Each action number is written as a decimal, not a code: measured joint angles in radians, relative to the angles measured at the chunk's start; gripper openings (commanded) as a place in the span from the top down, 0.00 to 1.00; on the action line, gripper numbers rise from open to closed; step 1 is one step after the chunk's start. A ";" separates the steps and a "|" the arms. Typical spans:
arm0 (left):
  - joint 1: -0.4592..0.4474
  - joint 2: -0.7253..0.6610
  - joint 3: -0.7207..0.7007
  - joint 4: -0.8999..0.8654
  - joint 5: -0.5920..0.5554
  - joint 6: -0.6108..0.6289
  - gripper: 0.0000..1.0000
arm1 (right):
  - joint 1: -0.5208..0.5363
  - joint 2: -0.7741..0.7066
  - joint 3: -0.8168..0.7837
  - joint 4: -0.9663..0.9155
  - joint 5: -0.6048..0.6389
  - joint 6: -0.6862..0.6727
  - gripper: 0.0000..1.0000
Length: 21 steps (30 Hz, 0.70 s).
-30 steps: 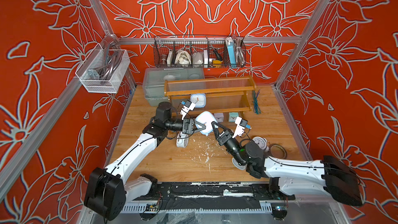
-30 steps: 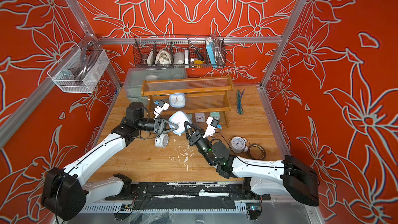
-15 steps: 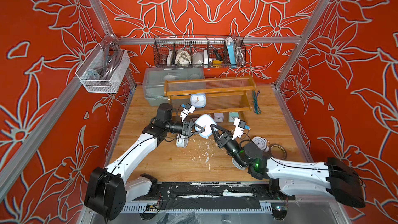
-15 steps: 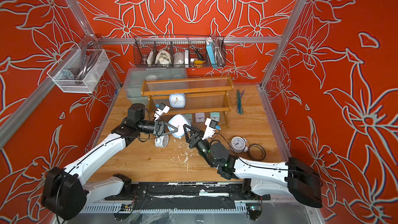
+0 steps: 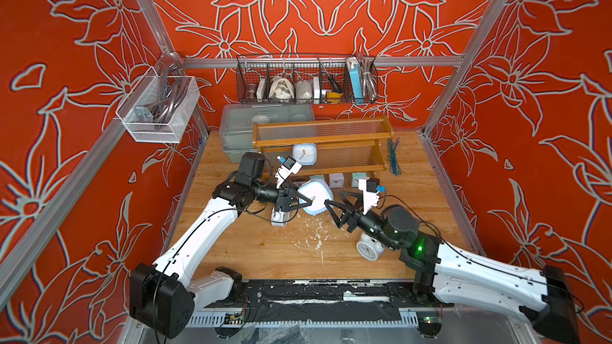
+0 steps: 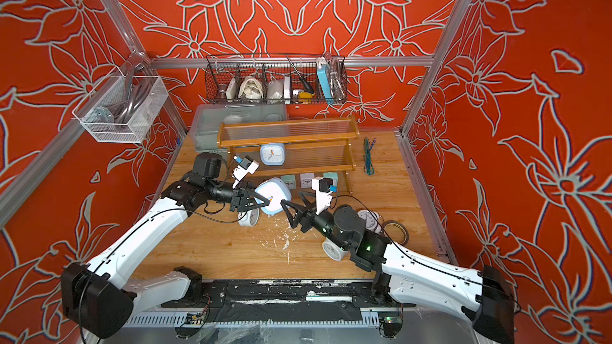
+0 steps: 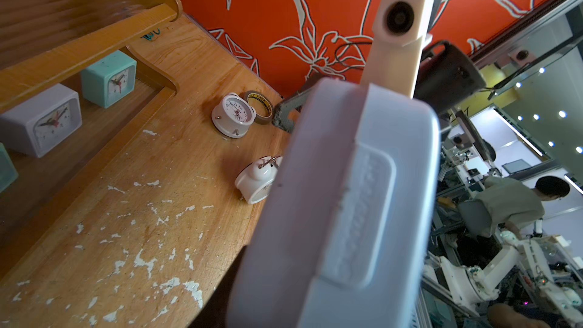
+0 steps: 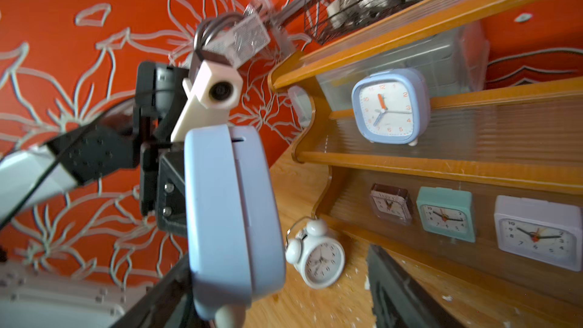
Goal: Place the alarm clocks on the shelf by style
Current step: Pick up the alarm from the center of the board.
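Between the two arms, above the worn wooden tabletop, the left gripper is clamped on a pale-blue rounded-square alarm clock. Raised lettering on its battery cover is too blurred to read. The right gripper faces it with jaws spread, its tips just beside the clock's far edge; whether they touch it I cannot tell.

Beyond both grippers stands the brown wooden three-tier shelf with clear ribbed panels. Its middle tier holds a second pale-blue clock with legible orange numerals 12, 2, 3, 4 and 5. Its bottom tier holds small square clocks: a dark one, a teal one, a white one and another teal one.

Below the left gripper stands a white twin-bell clock. Another twin-bell clock sits under the right arm. A third twin-bell clock lies against a brown tape roll whose print is too small to read.

Behind the shelf, a clear plastic bin holds dim white shapes. A black wire basket on the rear wall holds a blue box, a screwdriver, a metal hose and pale bundles. A white mesh basket holds grey hose.
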 measured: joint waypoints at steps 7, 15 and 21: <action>0.001 -0.005 0.031 -0.130 0.000 0.168 0.70 | -0.188 0.025 0.238 -0.359 -0.384 -0.193 0.16; 0.001 -0.027 0.032 -0.217 -0.072 0.235 0.70 | -0.209 0.243 0.518 -0.691 -0.587 -0.349 0.19; -0.009 -0.034 0.035 -0.250 -0.140 0.254 0.70 | -0.209 0.329 0.639 -0.839 -0.674 -0.422 0.21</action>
